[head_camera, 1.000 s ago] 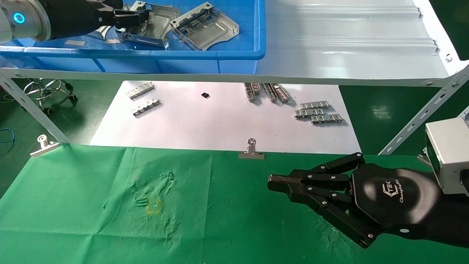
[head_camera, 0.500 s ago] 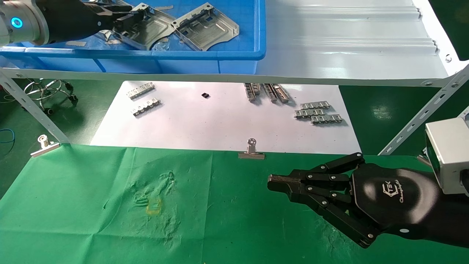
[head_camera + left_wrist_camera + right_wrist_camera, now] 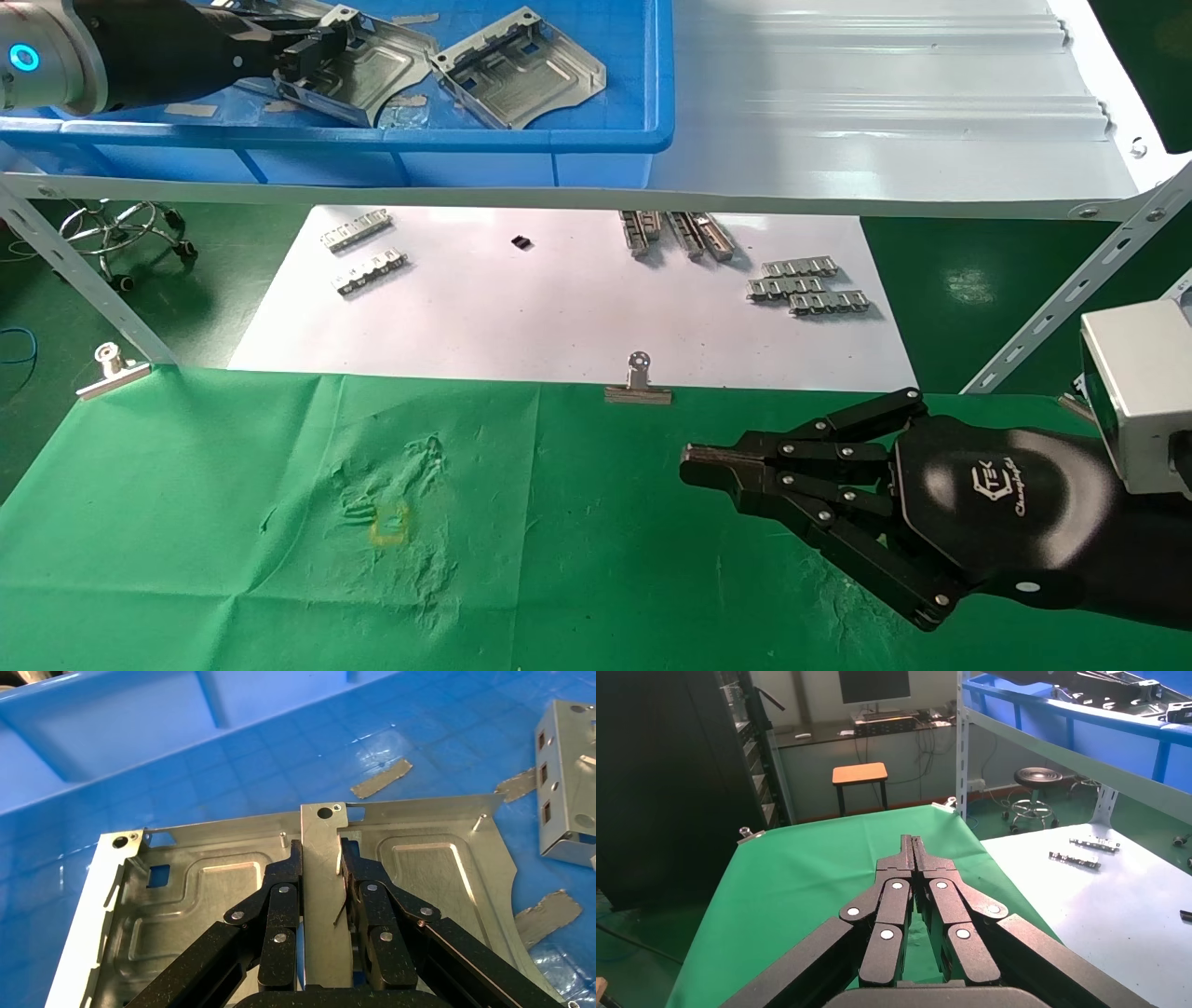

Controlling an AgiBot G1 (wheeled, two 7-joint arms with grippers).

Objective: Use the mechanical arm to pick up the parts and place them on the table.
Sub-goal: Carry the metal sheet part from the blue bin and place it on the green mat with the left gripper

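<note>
My left gripper [image 3: 307, 51] is inside the blue bin [image 3: 521, 140] at the far left. It is shut on the side edge of a silver stamped plate [image 3: 377, 70]. In the left wrist view the black fingers [image 3: 281, 903] clamp that edge from both sides, and the plate [image 3: 436, 874] still rests on the bin floor. A second plate [image 3: 521, 70] lies in the bin beside it and also shows in the left wrist view [image 3: 566, 790]. My right gripper [image 3: 694, 458] is shut and empty, parked over the right of the green cloth table [image 3: 186, 559]. It is also in the right wrist view [image 3: 913, 843].
The bin stands on a white shelf [image 3: 885, 112] with angled metal legs [image 3: 84, 280]. Below it a white paper sheet [image 3: 559, 317] carries several toothed strips [image 3: 805, 284]. Binder clips [image 3: 638, 387] pin the cloth's far edge. A yellow square mark [image 3: 391, 524] is on the cloth's left middle.
My left gripper has just closed on the plate. The right arm has not moved.
</note>
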